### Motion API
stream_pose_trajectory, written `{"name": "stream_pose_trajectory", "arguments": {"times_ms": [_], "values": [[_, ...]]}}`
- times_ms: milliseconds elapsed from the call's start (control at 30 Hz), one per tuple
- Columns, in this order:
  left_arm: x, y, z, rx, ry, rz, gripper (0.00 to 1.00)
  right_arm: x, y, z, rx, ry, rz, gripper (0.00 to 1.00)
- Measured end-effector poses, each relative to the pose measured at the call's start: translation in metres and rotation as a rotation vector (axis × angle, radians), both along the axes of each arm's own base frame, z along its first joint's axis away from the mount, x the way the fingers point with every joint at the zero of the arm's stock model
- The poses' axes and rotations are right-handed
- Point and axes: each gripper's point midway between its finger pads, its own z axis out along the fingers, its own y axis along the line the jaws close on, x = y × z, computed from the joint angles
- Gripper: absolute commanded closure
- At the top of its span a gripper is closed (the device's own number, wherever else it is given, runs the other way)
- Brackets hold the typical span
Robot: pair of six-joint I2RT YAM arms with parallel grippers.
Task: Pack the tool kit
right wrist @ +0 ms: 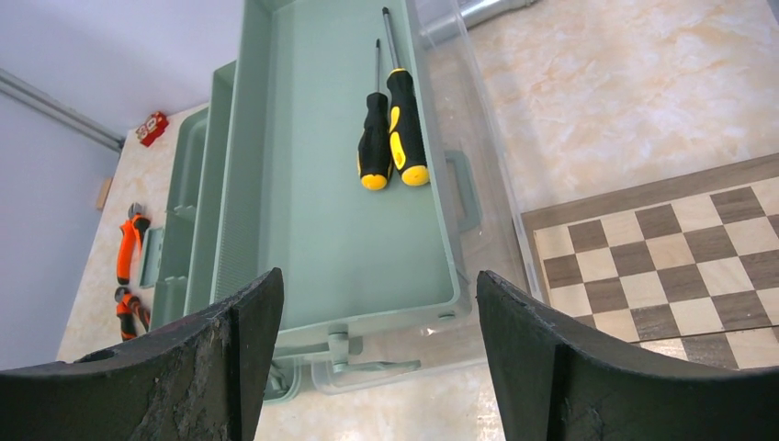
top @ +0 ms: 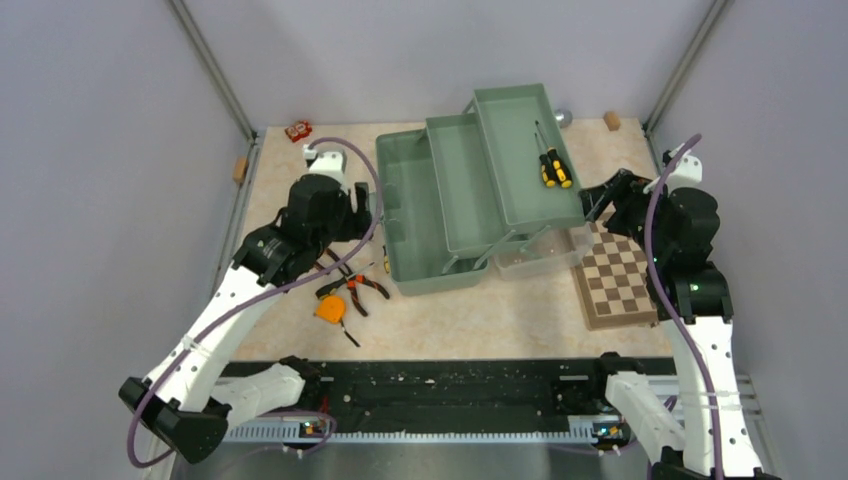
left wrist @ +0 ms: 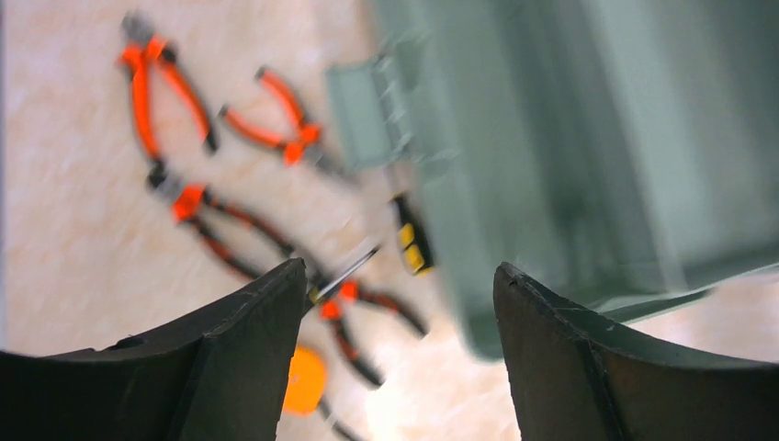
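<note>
The left gripper hangs over the surface just left of the sage-green toolbox, its fingers spread apart with nothing between them. Below it lie several orange-handled pliers, with the small orange tape measure just in front of them. A black-and-yellow screwdriver lies close against the toolbox's left wall.

The toolbox stands open in the middle of the surface, its trays folded out in steps towards the back right. In the top tray two more black-and-yellow screwdrivers lie side by side, touching, with their handles towards the near end. The translucent lid lies under the trays, at the toolbox's right side.

The right gripper is just off the top tray's near right end, beside the chessboard. Its fingers too stand wide apart and hold nothing.
</note>
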Motion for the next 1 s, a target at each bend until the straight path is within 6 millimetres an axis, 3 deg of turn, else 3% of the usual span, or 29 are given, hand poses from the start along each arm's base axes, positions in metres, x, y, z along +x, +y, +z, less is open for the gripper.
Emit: {"name": "stream_pose_trajectory", "arguments": {"times_ms": [167, 333, 500, 833, 1000], "values": [[-0.027, 0.047, -0.069, 0.098, 0.169, 0.112, 0.31, 0.000, -0.001, 0.000, -0.006, -0.001, -0.003, 0.24], [-0.048, 0.081, -0.122, 0.120, 0.311, 0.231, 0.34, 0.001, -0.001, 0.000, -0.003, 0.001, -0.003, 0.24], [-0.060, 0.086, -0.162, 0.118, 0.435, 0.254, 0.34, 0.002, -0.001, 0.001, -0.002, -0.005, -0.003, 0.24], [-0.031, 0.092, -0.216, 0.089, 0.575, 0.306, 0.34, -0.001, -0.001, 0.004, -0.002, -0.018, -0.003, 0.23], [-0.031, 0.092, -0.245, 0.089, 0.679, 0.303, 0.33, -0.002, -0.001, 0.006, -0.002, -0.026, -0.002, 0.22]]}}
